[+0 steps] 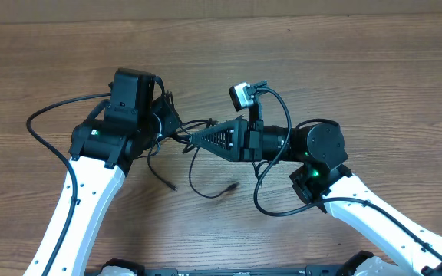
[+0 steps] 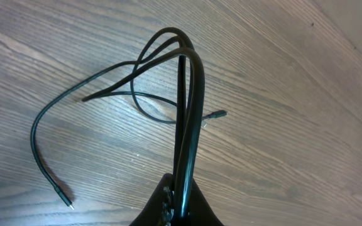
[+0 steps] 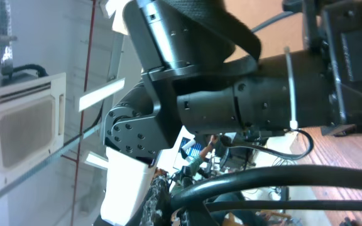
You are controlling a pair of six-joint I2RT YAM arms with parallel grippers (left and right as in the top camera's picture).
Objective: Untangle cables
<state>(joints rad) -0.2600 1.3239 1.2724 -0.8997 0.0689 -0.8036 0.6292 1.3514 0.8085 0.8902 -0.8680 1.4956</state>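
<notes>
- The left tool (image 2: 180, 204) is pressed together, pinching the cables (image 2: 181, 107) in a raised loop.
- The right tool (image 1: 193, 140) is also closed, apparently on the same bundle.
- Loose ends trail on the surface (image 1: 359, 69).
- Step in hand: separating strands (none freed yet). Next likely calls for drawing the tools gently apart.

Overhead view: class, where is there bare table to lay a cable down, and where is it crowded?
Bare: the wide strip of table beyond both arms, the stretch right of the right arm, and the near-edge wood between the two arms. Crowded: the centre, where the left gripper and right gripper meet at the cables, loose ends lying below.
</notes>
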